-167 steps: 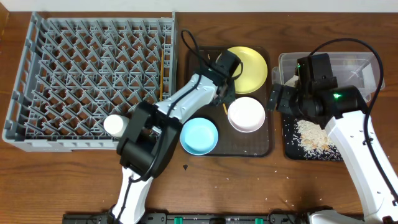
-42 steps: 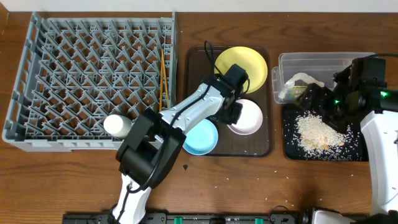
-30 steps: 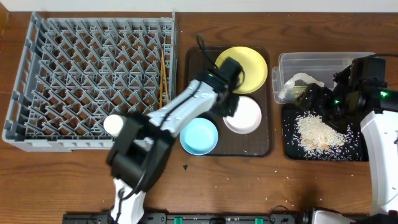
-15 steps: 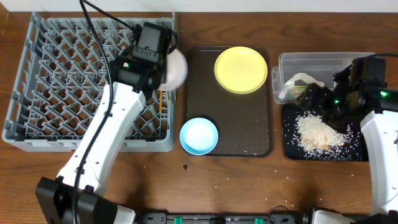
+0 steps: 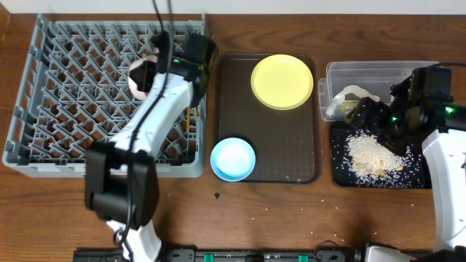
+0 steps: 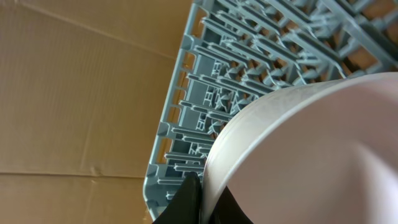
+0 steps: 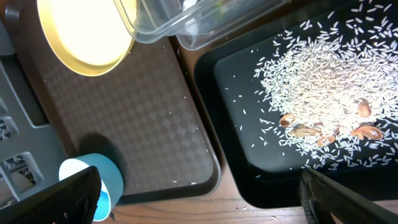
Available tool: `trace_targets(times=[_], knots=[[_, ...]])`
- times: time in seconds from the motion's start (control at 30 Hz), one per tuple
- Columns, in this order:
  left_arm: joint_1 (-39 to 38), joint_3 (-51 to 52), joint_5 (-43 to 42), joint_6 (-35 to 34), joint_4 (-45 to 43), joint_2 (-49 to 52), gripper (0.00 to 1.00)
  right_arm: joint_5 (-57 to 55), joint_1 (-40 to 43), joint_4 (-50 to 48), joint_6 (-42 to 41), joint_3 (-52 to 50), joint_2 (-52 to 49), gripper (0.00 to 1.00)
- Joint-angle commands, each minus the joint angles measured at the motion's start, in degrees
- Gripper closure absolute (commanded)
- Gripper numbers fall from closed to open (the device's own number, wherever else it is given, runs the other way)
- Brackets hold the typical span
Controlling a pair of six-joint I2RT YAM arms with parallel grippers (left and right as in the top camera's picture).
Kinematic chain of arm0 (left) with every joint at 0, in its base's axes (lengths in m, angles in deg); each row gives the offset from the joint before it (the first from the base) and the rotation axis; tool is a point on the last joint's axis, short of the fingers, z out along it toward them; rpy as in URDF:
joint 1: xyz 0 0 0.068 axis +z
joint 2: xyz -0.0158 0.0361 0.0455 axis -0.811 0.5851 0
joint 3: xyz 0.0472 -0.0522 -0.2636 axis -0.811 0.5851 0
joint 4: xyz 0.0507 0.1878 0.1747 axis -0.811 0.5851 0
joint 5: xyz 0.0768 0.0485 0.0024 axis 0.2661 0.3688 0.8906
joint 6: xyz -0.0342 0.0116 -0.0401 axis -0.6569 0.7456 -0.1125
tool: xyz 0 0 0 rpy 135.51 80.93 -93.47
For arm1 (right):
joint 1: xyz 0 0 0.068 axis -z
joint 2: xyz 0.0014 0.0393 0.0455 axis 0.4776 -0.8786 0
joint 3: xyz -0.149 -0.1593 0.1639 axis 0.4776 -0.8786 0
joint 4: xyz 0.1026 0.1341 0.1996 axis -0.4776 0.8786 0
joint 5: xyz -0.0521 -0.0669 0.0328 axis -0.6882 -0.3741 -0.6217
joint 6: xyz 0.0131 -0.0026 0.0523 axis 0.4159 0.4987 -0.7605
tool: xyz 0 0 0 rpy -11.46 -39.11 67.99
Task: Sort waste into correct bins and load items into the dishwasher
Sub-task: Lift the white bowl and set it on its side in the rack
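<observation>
The left claw [image 5: 154,71] is clenched on the rim of the round white bowl [image 6: 311,155]. The bowl is tilted over the big grey plastic peg rack [image 5: 73,87], maybe touching its pegs. The right claw [image 7: 202,196] is spread wide and grasps nothing. It is above the shallow black tray [image 7: 236,143] of whitish rice grains [image 7: 323,87].
</observation>
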Motion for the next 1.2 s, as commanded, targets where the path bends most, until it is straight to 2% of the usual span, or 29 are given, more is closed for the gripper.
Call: trace_targets(times=[0.0, 0.43, 0.63, 0.73, 0.77, 0.9, 1.17], knots=[[-2.56, -0.42, 4.98, 0.44, 0.46, 3.19, 0.93, 0.63, 0.02, -0.33, 0.87, 0.52, 0.52, 0.01], [-8.98, -0.42, 7.28, -0.02, 4.66, 7.54, 0.93, 0.63, 0.02, -0.81, 0.85, 0.52, 0.52, 0.01], [-9.16, -0.42, 6.58, -9.35, 12.96, 7.54, 0.93, 0.66, 0.02, -0.81, 0.85, 0.52, 0.52, 0.01], [-9.31, -0.42, 2.58, -10.58, 13.88, 7.54, 0.92, 0.66, 0.02, -0.81, 0.85, 0.52, 0.52, 0.01], [-9.38, -0.42, 1.03, -10.60, 13.77, 7.54, 0.91, 0.66, 0.02, -0.81, 0.85, 0.52, 0.52, 0.01], [-9.88, -0.42, -3.56, -10.82, 13.53, 7.54, 0.62, 0.66, 0.02, -0.76, 0.85, 0.52, 0.52, 0.01], [-11.32, -0.44, -4.74, -11.21, 12.90, 7.52, 0.45, 0.66, 0.02, -0.74, 0.85, 0.52, 0.52, 0.01]])
